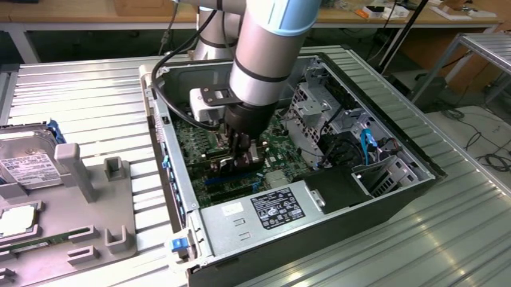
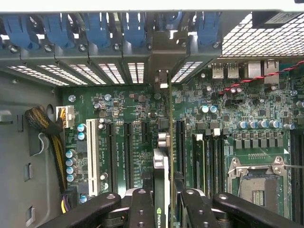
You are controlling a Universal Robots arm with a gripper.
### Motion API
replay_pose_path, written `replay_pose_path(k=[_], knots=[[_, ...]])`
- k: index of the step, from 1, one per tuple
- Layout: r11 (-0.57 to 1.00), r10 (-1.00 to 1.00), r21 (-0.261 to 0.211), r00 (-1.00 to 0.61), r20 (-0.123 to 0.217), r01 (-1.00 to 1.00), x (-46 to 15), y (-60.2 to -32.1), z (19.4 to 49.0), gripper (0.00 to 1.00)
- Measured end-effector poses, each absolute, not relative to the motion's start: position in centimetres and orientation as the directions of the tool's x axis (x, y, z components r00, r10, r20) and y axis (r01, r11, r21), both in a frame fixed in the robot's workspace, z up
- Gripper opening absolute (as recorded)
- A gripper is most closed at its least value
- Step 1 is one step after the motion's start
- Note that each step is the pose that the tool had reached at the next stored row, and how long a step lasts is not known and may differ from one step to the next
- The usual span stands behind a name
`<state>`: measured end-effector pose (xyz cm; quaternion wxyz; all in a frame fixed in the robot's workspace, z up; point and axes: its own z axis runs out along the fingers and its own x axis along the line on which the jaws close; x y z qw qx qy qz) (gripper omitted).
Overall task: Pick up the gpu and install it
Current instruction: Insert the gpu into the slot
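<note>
- While the gripper (image 2: 162, 202) hangs inside the open case (image 1: 383, 197), its fingers (image 2: 141, 209) are clamped on the gpu (image 2: 161, 161), one on each face.
- Gpu stands on edge, seen edge-on from the wrist, its long axis running from the fingers toward the bracket slots (image 2: 99, 71) at the case's rear wall.
- It sits over the motherboard (image 2: 118, 114), lined up between the black expansion slots; whether it is seated, I cannot tell.
- Case lies on its side on a ribbed metal table (image 1: 88, 89); a grey fixture tray (image 1: 104, 197) and a hard drive (image 1: 28, 158) sit at the exterior view's left.
- Arm (image 1: 267, 54) reaches steeply down into the case, wrist pointing at the board.
</note>
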<state>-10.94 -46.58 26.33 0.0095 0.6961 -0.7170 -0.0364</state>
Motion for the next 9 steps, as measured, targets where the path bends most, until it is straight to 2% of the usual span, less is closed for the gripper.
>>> replay_pose_path(k=[9], knots=[[0.028,-0.999,0.065,-0.031,-0.037,-0.997,-11.01,-46.58,26.20,0.27]])
